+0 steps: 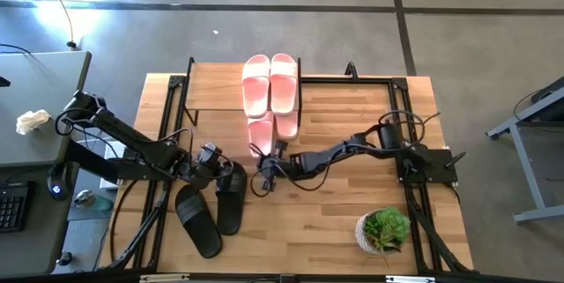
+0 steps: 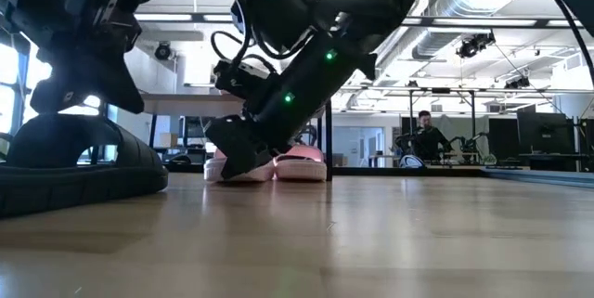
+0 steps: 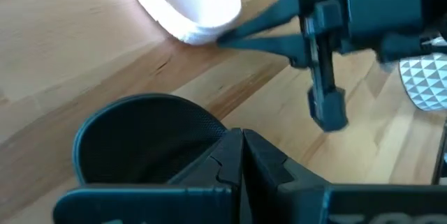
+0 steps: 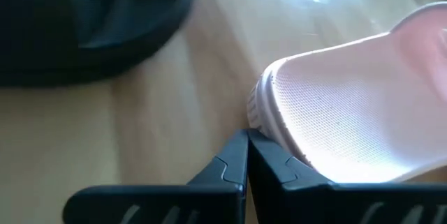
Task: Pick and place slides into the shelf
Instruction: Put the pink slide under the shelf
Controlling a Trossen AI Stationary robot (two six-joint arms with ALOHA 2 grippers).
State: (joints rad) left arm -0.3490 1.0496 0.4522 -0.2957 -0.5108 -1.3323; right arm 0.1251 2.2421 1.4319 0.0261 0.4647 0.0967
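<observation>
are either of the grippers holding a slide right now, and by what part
Neither holds anything. The left gripper is shut beside a black slide; the right gripper is shut beside a pink slide.

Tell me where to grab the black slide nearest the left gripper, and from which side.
Grip the black slide by its wide strap, coming straight down from above. It lies flat, sole down, on the table, so the arched strap is the only raised part a finger could likely slip under. The left gripper already hovers at that end.

left claw [image 1: 231,170] closed, right claw [image 1: 262,180] closed
</observation>
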